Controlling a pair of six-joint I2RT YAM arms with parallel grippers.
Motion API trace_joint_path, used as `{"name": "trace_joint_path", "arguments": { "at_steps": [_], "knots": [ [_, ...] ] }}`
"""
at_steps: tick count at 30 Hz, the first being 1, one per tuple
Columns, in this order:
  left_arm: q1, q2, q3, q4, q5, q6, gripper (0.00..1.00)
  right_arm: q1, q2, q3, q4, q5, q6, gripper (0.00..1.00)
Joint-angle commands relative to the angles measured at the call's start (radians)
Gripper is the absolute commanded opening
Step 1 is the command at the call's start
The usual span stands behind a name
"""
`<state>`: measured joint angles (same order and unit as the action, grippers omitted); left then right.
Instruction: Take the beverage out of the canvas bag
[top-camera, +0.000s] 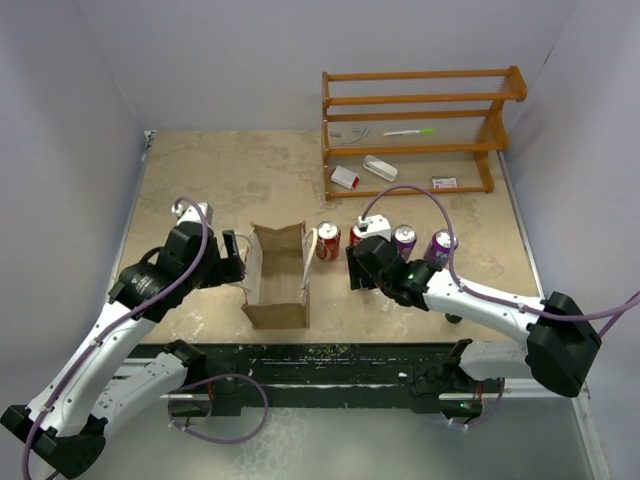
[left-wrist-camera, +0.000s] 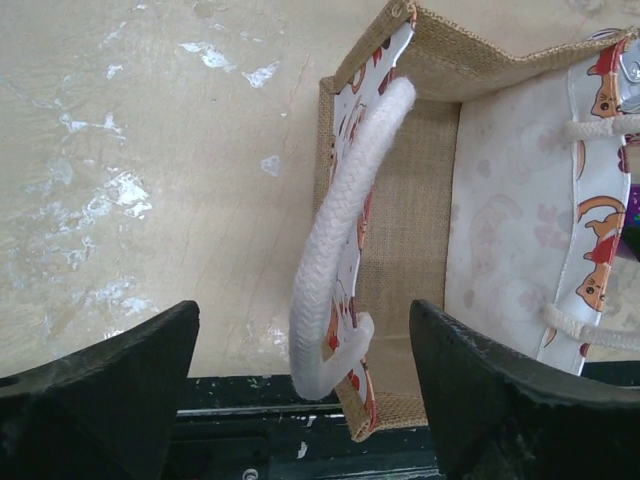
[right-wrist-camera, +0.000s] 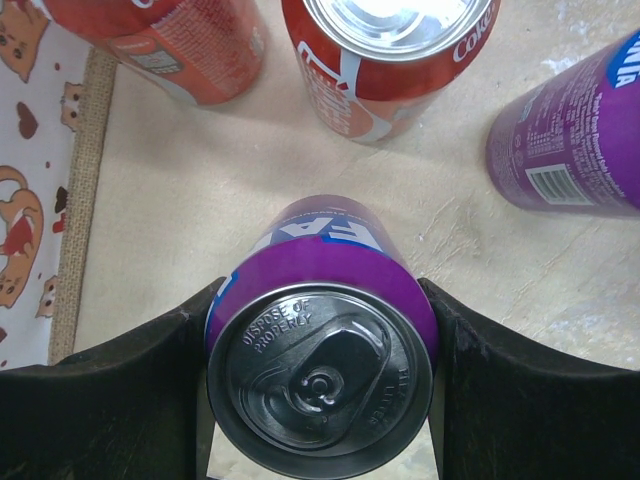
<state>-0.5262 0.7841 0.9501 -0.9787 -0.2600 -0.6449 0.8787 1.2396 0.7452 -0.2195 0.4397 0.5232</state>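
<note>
The canvas bag (top-camera: 275, 312) stands with its mouth open upward. At its left wall the left gripper (top-camera: 236, 258) straddles the rope handle (left-wrist-camera: 335, 230), fingers spread. Right of the bag a red can (top-camera: 328, 243) stands just beside the wall, then the right gripper (right-wrist-camera: 320, 330) clamped on a purple can (right-wrist-camera: 320, 390), with more cans (top-camera: 404, 240) beyond. Bare tabletop (top-camera: 220, 180) lies behind the bag.

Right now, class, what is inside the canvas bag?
The canvas bag shows only bare lining, no can; its near wall hides part of the floor. The right gripper holds a purple can outside.
</note>
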Motion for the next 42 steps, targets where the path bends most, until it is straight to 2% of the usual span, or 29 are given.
{"name": "trace_joint_path", "arguments": {
  "at_steps": [1,2,3,6,15,18,23,28,35,37,42],
  "knots": [
    [-0.005,0.001,0.068,0.049,0.013,0.028,0.93,0.001,-0.002,0.002,0.091,0.055,0.080,0.00],
    [-0.006,0.003,0.077,0.049,0.017,0.029,0.94,0.000,-0.004,-0.006,0.096,0.058,0.093,0.00],
    [-0.005,0.003,0.092,0.048,0.021,0.028,1.00,0.000,-0.005,-0.015,0.102,0.063,0.105,0.00],
    [-0.005,0.003,0.137,0.036,0.018,0.026,0.99,0.000,0.011,-0.026,0.119,0.071,0.118,0.03],
    [-0.005,-0.069,0.216,-0.015,-0.038,-0.011,0.99,0.001,0.115,0.028,0.041,0.098,0.192,0.21],
    [-0.005,-0.110,0.215,-0.033,-0.027,-0.028,0.99,0.001,0.119,0.024,0.049,0.102,0.194,0.41],
    [-0.005,-0.167,0.205,-0.054,-0.016,-0.054,0.99,0.002,0.092,0.035,0.031,0.103,0.179,0.82],
    [-0.005,-0.148,0.243,-0.072,-0.001,-0.067,0.99,0.002,0.049,0.111,-0.053,0.112,0.130,0.98],
    [-0.005,-0.088,0.349,-0.141,0.038,-0.045,0.99,0.002,-0.045,0.250,-0.189,0.129,0.064,1.00],
    [-0.005,-0.088,0.379,-0.147,0.034,-0.033,0.99,0.002,-0.084,0.333,-0.226,0.159,0.065,1.00],
    [-0.005,-0.062,0.482,-0.137,0.080,0.039,0.99,0.002,-0.129,0.610,-0.475,0.216,0.148,1.00]
  ]
}}
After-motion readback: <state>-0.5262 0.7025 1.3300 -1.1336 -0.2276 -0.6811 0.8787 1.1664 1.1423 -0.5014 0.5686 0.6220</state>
